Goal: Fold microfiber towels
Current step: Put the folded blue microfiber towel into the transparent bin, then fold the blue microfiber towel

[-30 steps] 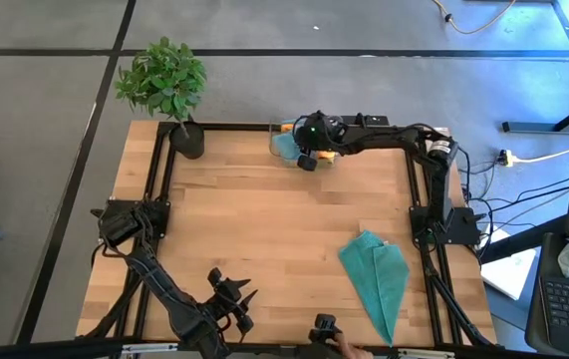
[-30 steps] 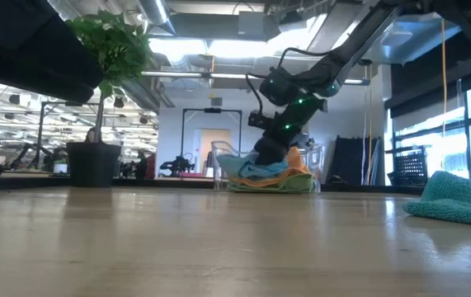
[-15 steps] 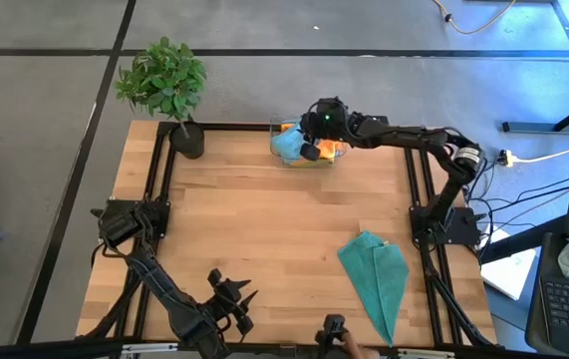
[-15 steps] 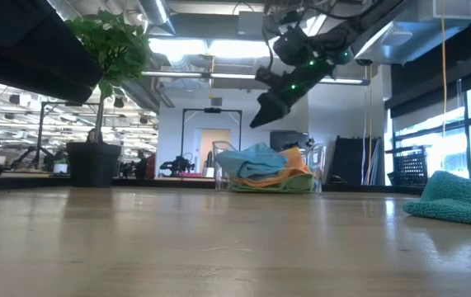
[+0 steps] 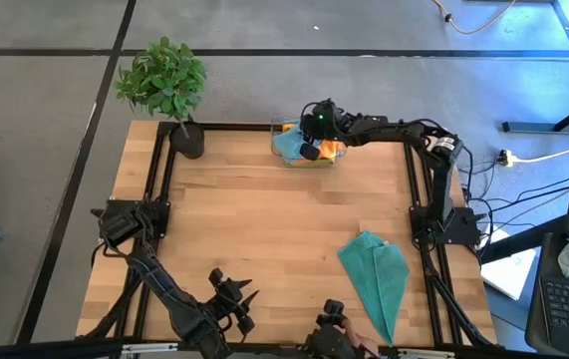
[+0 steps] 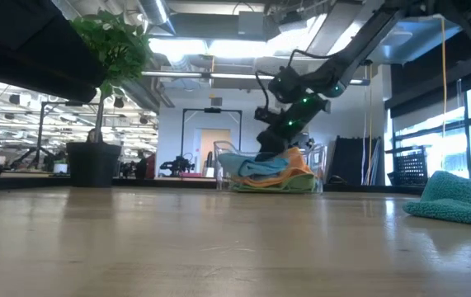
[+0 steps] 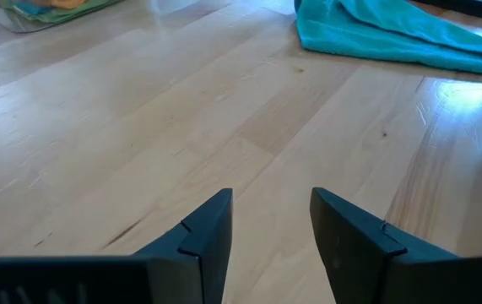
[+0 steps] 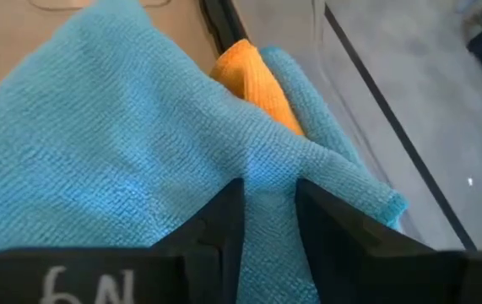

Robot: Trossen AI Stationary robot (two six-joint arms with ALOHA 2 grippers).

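Observation:
A clear bin (image 5: pixel 276 128) at the table's far edge holds a pile of microfiber towels: teal on top (image 8: pixel 114 135), orange (image 8: pixel 253 76) and lime green (image 6: pixel 268 186) below. My right gripper (image 8: pixel 268 190) is open by a narrow gap, slanting down onto the top teal towel (image 6: pixel 256 165). Another teal towel (image 5: pixel 379 279) lies folded on the table at the near right. My left gripper (image 7: pixel 270 198) waits open over bare wood near the front edge (image 5: pixel 232 297). My right gripper comes at the top teal towel's surface (image 8: pixel 266 165) slanting down from the table's right side. A strip of the cloth shows in the gap between its fingertips (image 8: pixel 232 198). The fingers touch the cloth. The towel lies on the pile in the bin.
A potted plant (image 5: pixel 164 85) stands at the far left corner. A black frame (image 5: pixel 154 189) runs along the table's sides. A dark device with a person's hand (image 5: pixel 334 334) shows at the near edge. Bare wood (image 5: pixel 264 219) spreads across the table's middle.
My right gripper rose out of the bin's pile with nothing between its fingers, then came down again onto the top teal towel. The pile and the folded towel have stayed where they were.

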